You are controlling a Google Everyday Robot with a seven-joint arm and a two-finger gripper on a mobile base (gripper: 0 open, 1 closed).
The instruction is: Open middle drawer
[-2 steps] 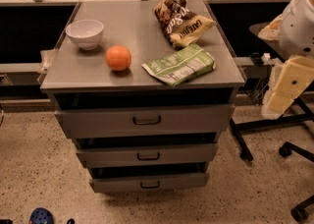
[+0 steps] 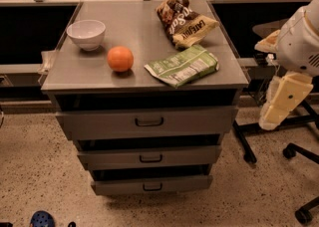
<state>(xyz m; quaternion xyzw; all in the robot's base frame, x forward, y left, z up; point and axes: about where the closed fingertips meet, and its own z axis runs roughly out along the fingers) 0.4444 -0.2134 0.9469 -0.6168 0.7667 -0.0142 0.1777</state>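
Observation:
The grey cabinet has three drawers stacked in its front. The middle drawer has a low wide grey front with a small black bar handle, and it looks pushed in, with a dark gap above it. The taller top drawer and the smallest bottom drawer sit above and below it. My gripper hangs at the cream end of the white arm, to the right of the cabinet and higher than its top, well away from the handles.
On the cabinet top are a white bowl, an orange, a green packet and a brown chip bag. Black chair legs and castors stand on the speckled floor at the right. A blue object lies at the bottom left.
The arm end with my gripper has shifted slightly down and to the left. The cabinet, its drawers and the things on top have not moved.

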